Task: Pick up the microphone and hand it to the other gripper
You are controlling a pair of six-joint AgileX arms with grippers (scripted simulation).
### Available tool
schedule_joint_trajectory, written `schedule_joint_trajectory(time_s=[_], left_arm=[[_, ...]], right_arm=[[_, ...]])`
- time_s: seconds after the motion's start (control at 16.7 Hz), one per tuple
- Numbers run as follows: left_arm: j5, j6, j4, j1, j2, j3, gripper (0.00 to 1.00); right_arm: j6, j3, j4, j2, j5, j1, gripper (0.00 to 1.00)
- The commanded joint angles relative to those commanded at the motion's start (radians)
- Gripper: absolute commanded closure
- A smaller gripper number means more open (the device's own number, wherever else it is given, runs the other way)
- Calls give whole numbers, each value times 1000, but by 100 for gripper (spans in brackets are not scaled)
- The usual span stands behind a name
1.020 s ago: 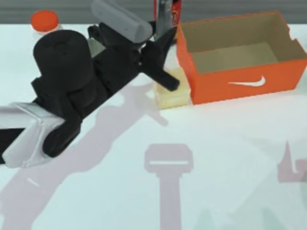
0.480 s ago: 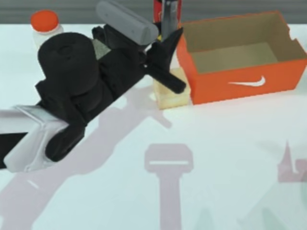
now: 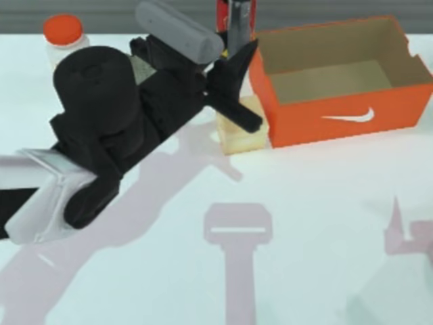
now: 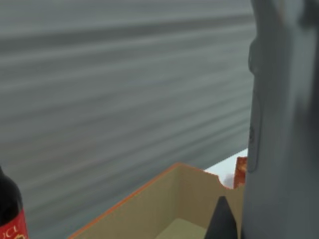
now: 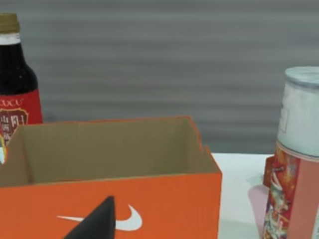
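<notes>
The microphone [image 3: 238, 24] is held in the air above the tabletop [image 3: 304, 223], between the fingers of the left end effector [image 3: 238, 74], which appears clenched on its grey handle; the left wrist view shows that handle close up. Behind it stands a dark sauce bottle [image 5: 17, 84] with a red label reading "CUCU". To the right lies an open orange shoebox [image 3: 338, 74] bearing a white swoosh logo. A pale yellow block [image 3: 241, 135] touches its left side. The right end effector's state cannot be told.
</notes>
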Motion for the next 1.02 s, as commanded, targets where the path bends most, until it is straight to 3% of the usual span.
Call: schedule_joint_trajectory(time_s=[0.72,1.02], left_arm=[[0,0,0,0,0,0,100],[0,0,0,0,0,0,100]], right_arm=[[17,455,409,871,70,521,0],[22,585,525,1116,87,667,0]])
